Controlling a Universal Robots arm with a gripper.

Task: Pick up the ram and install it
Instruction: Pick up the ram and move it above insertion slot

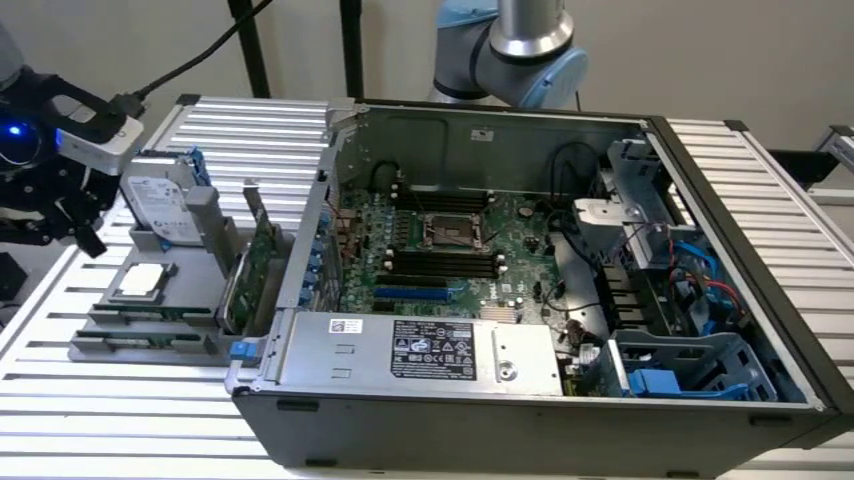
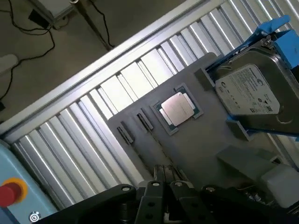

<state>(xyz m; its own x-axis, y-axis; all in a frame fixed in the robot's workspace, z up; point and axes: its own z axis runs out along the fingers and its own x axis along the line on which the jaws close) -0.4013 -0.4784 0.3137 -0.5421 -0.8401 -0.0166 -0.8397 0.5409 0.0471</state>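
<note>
My gripper point(image 1: 83, 238) hangs at the exterior view's far left, above and just outside the grey parts holder point(image 1: 100, 348). In the wrist view the gripper point(image 2: 164, 173) looks down on the holder point(image 2: 205, 135). Two narrow slots point(image 2: 134, 127) run from their end clips toward the gripper. A thin line lies along one slot, and I cannot tell whether it is the ram on edge. The open computer case point(image 1: 534, 420) lies to the exterior view's right, with dark memory slots point(image 1: 441, 262) on its motherboard.
The holder also carries a square silver processor point(image 1: 140, 283) point(image 2: 180, 108), a hard drive point(image 1: 160, 205) point(image 2: 254, 93) in a blue bracket and an upright green expansion card point(image 1: 251, 275). A red button point(image 2: 8, 193) sits beside the slatted table point(image 1: 120, 430).
</note>
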